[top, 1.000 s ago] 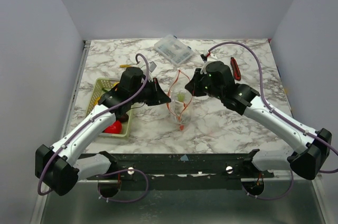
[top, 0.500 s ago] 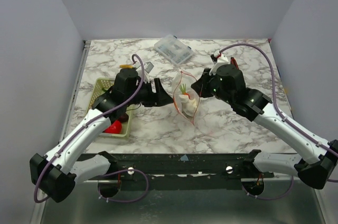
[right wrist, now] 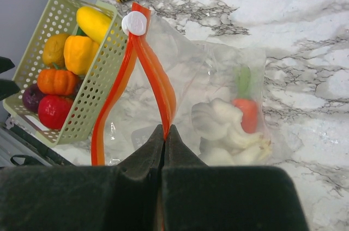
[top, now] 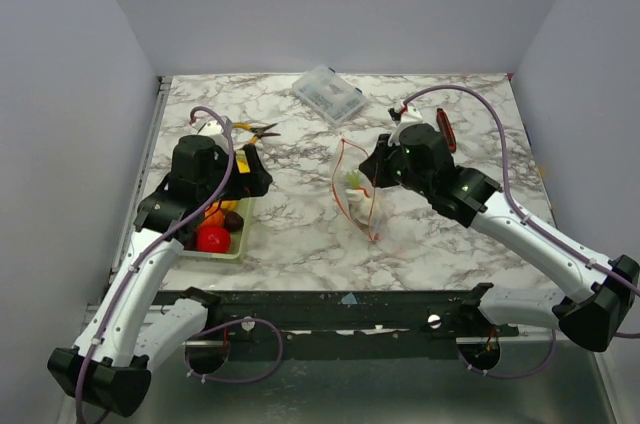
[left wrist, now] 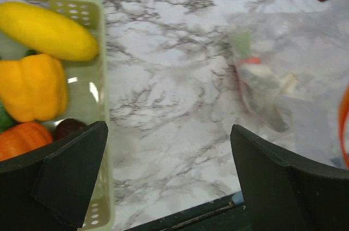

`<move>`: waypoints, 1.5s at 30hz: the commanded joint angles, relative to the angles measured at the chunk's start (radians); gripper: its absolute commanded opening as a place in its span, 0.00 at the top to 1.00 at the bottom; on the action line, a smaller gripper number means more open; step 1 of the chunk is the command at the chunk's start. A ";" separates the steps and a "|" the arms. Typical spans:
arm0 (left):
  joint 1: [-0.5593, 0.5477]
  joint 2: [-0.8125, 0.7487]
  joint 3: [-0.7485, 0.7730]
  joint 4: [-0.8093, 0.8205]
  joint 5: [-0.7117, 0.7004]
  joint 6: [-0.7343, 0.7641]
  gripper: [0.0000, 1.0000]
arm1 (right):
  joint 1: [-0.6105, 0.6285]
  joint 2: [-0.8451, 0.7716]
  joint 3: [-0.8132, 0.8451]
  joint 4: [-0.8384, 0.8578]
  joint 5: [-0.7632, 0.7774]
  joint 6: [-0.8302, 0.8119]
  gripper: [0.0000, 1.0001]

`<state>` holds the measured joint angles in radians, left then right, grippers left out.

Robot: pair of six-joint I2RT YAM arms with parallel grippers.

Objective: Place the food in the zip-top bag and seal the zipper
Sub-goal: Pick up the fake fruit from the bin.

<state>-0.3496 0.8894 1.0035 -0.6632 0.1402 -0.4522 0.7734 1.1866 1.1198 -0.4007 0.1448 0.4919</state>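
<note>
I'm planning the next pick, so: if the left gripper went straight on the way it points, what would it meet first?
Probably bare marble tabletop, between the pale green mesh basket and the clear zip-top bag; the open left gripper frames neither, though depth is hard to judge.

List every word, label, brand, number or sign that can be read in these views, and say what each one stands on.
No readable text in any view.
White round slider on the red-orange zipper strip of the clear floppy plastic bag: no marking shows.
Pale green mesh basket: no label shows.
Rigid clear lidded box: too small to tell.
</note>
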 commanded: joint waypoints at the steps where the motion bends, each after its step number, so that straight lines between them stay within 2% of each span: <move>1: 0.093 0.017 -0.042 -0.066 -0.217 0.046 0.03 | 0.006 0.005 -0.003 0.033 0.006 -0.027 1.00; 7: 0.198 0.177 -0.032 -0.012 -0.340 -0.015 0.03 | 0.004 0.013 -0.010 0.053 -0.012 -0.032 1.00; 12: 0.263 0.316 0.000 0.080 -0.316 -0.054 0.07 | 0.005 0.012 -0.010 0.051 -0.021 -0.033 1.00; 17: 0.287 0.459 0.038 0.164 -0.283 -0.101 0.07 | 0.005 0.007 -0.017 0.051 -0.029 -0.030 1.00; 24: 0.304 0.655 0.153 0.165 -0.278 -0.198 0.13 | 0.005 0.003 -0.006 0.051 -0.039 -0.024 1.00; 29: 0.316 0.738 0.168 0.188 -0.261 -0.266 0.29 | 0.006 0.003 -0.005 0.052 -0.046 -0.017 1.00; 33: 0.316 0.746 0.140 0.205 -0.228 -0.295 0.30 | 0.005 0.003 -0.008 0.055 -0.057 -0.010 1.00; 35: 0.317 0.748 0.127 0.220 -0.236 -0.295 0.35 | 0.005 0.003 -0.011 0.060 -0.058 -0.009 1.00; 41: 0.319 0.756 0.132 0.214 -0.229 -0.298 0.61 | 0.006 0.015 -0.004 0.060 -0.065 -0.009 1.00; 45: 0.321 0.686 0.102 0.208 -0.252 -0.310 0.78 | 0.005 0.014 -0.004 0.060 -0.068 -0.006 1.00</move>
<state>-0.0368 1.6440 1.1370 -0.4606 -0.1074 -0.7460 0.7734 1.1965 1.1130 -0.3672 0.0994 0.4767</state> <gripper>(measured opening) 0.527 0.006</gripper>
